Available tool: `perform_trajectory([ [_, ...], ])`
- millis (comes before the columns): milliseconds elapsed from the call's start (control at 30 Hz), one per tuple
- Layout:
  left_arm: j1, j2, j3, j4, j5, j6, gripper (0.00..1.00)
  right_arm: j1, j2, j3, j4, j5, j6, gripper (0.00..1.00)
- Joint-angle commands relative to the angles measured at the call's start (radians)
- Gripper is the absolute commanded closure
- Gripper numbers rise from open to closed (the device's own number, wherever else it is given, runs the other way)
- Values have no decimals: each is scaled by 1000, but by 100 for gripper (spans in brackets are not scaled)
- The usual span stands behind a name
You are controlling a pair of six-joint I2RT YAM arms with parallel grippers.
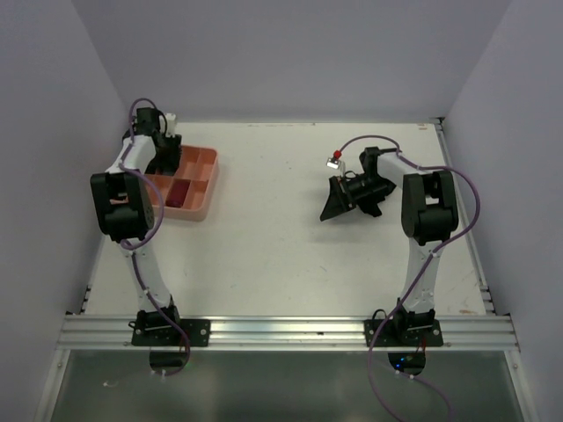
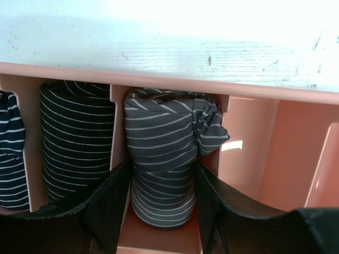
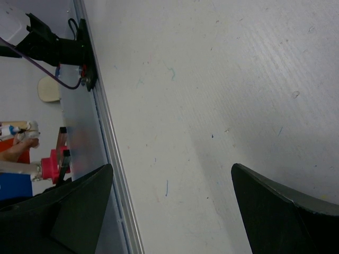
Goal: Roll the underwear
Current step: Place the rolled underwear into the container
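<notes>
A rolled grey underwear with thin white stripes lies in one compartment of the salmon-pink tray. My left gripper reaches down into that compartment, with one finger on each side of the roll's lower half. A thin strip of pink shows between the left finger and the cloth. In the top view the left gripper is over the tray's far part and hides the roll. My right gripper hovers open and empty over bare table. No plain black underwear is in view.
A darker striped roll fills the compartment to the left, and another shows at the frame edge. The compartment to the right holds nothing. A dark red item lies in the tray. The table's metal rail runs along the front edge.
</notes>
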Motion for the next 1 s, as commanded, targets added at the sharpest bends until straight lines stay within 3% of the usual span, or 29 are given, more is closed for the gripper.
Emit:
perform_trajectory([
  [0,19,-19,-34,-42,-34,58,42,-6,-54,32,-20,-42,-17,1],
  [200,7,-43,-28,-39,-11,62,41,-6,-63,31,-32,-37,-25,1],
  [400,5,-284,-146,146,61,76,40,-6,-78,29,-36,-25,-22,1],
  [533,-30,-350,-143,128,52,108,41,-6,-101,20,-1,-16,27,1],
  [600,-42,-373,-153,111,67,110,42,-8,-124,5,39,-5,56,1],
  [700,-53,-404,-204,87,141,107,55,-6,-156,-14,80,26,96,1],
  [833,-128,-492,-363,75,270,169,61,-8,-235,-70,185,168,176,1],
  [967,-307,-562,-483,102,354,210,62,-24,-389,-150,316,379,254,1],
])
